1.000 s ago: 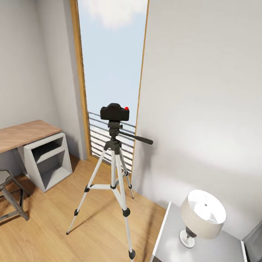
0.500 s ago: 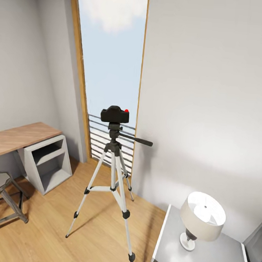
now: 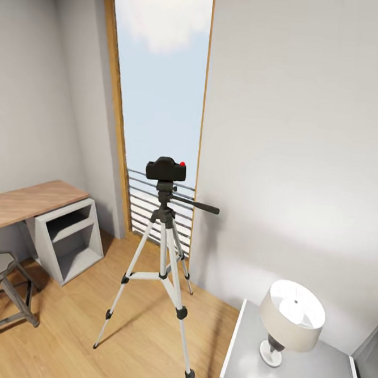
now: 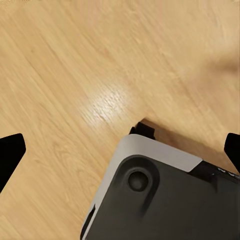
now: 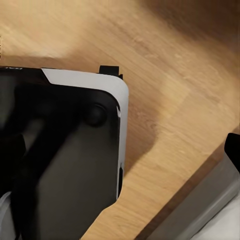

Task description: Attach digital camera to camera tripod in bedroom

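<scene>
The digital camera [image 3: 166, 168] sits on top of the camera tripod [image 3: 162, 249], level, its red button up, right on the black head with no gap to be seen; from here the attaching looks done, though the joint itself is too small to check. The tripod stands upright on the wood floor [image 3: 138, 333] in front of the tall window [image 3: 159, 96], straight ahead of the robot and well apart from it, its long axis vertical and its black handle [image 3: 196, 204] pointing toward the robot's right. Both arms hang low beside the robot's base, so the camera lies up and forward of either one, and neither arm looks clearly nearer. The left end effector [image 4: 120, 150] is spread wide, its two dark fingertips at opposite edges of the left wrist view, with only floor and the base's corner [image 4: 150, 190] between them. Of the right end effector both fingertips show [image 5: 233, 147], wide apart, so I can tell that it is open. A desk [image 3: 23, 201] stands at the left, a lamp [image 3: 289, 319] at the right.
</scene>
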You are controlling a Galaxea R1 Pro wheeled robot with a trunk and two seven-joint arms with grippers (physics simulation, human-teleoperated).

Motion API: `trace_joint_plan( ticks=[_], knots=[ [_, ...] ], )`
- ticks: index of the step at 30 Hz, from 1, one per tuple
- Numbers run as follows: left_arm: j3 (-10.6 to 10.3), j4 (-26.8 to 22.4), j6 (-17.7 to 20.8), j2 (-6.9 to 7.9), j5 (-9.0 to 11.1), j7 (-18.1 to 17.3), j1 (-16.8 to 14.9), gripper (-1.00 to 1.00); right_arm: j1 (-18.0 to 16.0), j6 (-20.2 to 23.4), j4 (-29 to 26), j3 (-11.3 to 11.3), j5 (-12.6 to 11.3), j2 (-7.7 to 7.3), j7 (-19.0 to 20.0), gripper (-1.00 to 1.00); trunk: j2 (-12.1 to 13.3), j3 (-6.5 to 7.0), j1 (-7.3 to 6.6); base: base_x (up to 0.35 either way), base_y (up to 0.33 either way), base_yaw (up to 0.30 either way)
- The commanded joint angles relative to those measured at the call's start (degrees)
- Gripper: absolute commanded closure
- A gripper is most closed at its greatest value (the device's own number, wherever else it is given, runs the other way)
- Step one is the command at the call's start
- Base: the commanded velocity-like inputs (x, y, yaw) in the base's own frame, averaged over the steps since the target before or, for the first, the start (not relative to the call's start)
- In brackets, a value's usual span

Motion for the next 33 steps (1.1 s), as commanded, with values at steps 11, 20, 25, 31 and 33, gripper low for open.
trace_joint_plan(
  ticks=[11,20,25,31,33],
  knots=[
    [-0.5,0.0,-0.1,-0.01,0.5,0.2,0.0,-1.0,-0.1,-0.2,0.0,-0.1,0.6,-0.09,-0.1,-1.0,-0.1,0.93,0.02,0.0,0.0,0.0],
    [-0.5,0.0,-0.1,-0.01,0.5,0.2,0.0,-1.0,-0.1,-0.3,0.0,-0.1,0.6,-0.08,-0.1,-1.0,-0.1,1.76,0.02,0.0,0.0,0.0],
    [-0.5,0.0,-0.1,-0.01,0.5,0.2,0.0,-1.0,-0.1,-0.3,0.0,-0.1,0.6,-0.09,-0.1,-1.0,-0.1,2.22,0.02,0.0,0.0,0.0],
    [-0.4,-0.1,-0.1,0.01,0.6,0.2,0.0,-1.0,-0.1,-0.4,0.0,-0.1,0.7,-0.09,-0.1,-1.0,-0.1,2.77,0.02,0.0,0.0,0.0],
    [-0.4,-0.1,-0.1,0.03,0.7,0.2,0.0,-1.0,-0.1,-0.4,0.0,-0.1,0.7,-0.09,-0.1,-1.0,-0.1,2.96,0.02,0.0,0.0,0.0]
  ],
)
